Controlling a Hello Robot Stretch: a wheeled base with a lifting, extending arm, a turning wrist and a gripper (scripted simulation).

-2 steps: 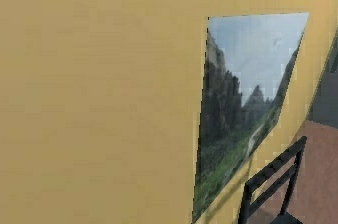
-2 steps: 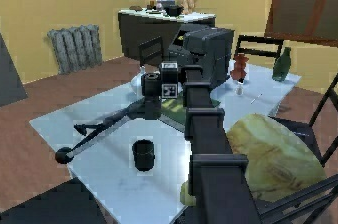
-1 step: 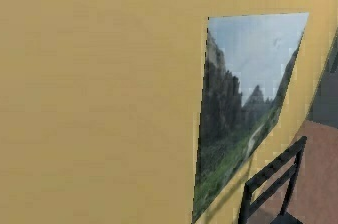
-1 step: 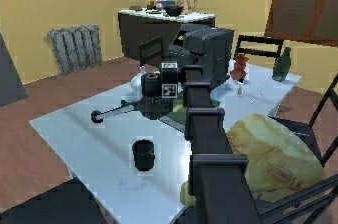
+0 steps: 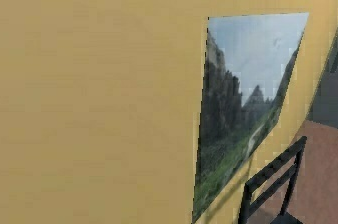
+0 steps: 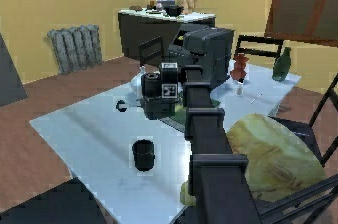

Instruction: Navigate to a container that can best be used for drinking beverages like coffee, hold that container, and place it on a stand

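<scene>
Over the bench [image 6: 72, 130] my claw [image 6: 145, 88] hangs; I cannot tell its grip. The mug [image 6: 143, 153] sits at its six o'clock. I judge grasping is next, so draw the arm in.

table [image 6: 77, 125] | dark cup [image 6: 143, 154] | black machine [image 6: 207, 50] | green bottle [image 6: 281, 63] | tan lump [image 6: 272, 150]

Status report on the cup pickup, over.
Gripper out above table, load can't be told. Dark cup upright on table beside arm, apart from gripper. Coffee machine, tan bag near arm.
</scene>
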